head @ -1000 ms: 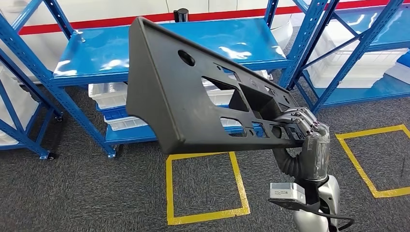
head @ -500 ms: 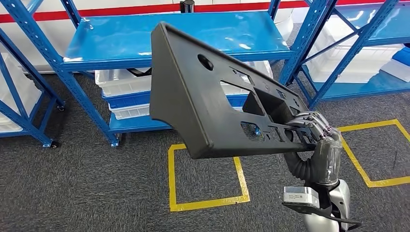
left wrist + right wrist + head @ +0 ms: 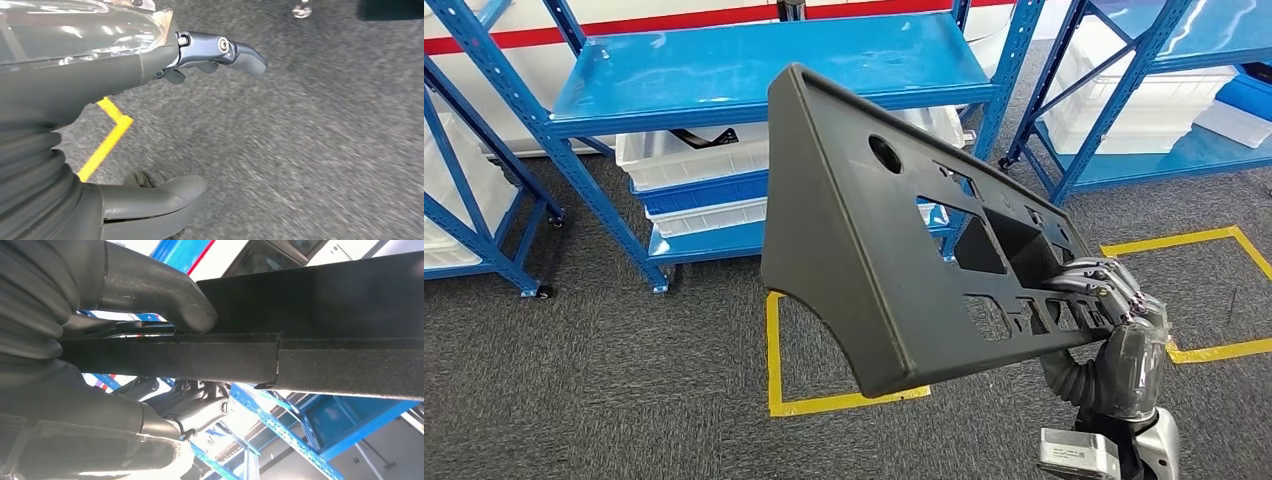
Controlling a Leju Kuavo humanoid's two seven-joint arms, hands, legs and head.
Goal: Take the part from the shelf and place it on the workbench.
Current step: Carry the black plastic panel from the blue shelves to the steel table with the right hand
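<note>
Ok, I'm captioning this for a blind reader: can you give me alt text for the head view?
The robot's right hand grips one end of a long dark plastic part, holding it tilted in the air above grey carpet marked with yellow tape squares. Behind stand blue metal shelves with white bins.

Hanging in mid-air in front of the blue shelf point(image 3: 754, 75): a large dark grey plastic part point(image 3: 874, 250), wedge-shaped, broad at the near end and narrowing toward the far one. Showing a matte, grainy face pierced by one round hole and several rectangular cut-outs, with a raised rim running along the edges. Tilting steeply, broad end raised, narrow end being gripped by the right hand point(image 3: 1114, 295), thumb on one face and fingers on the other. Touching neither shelf nor floor.
</note>
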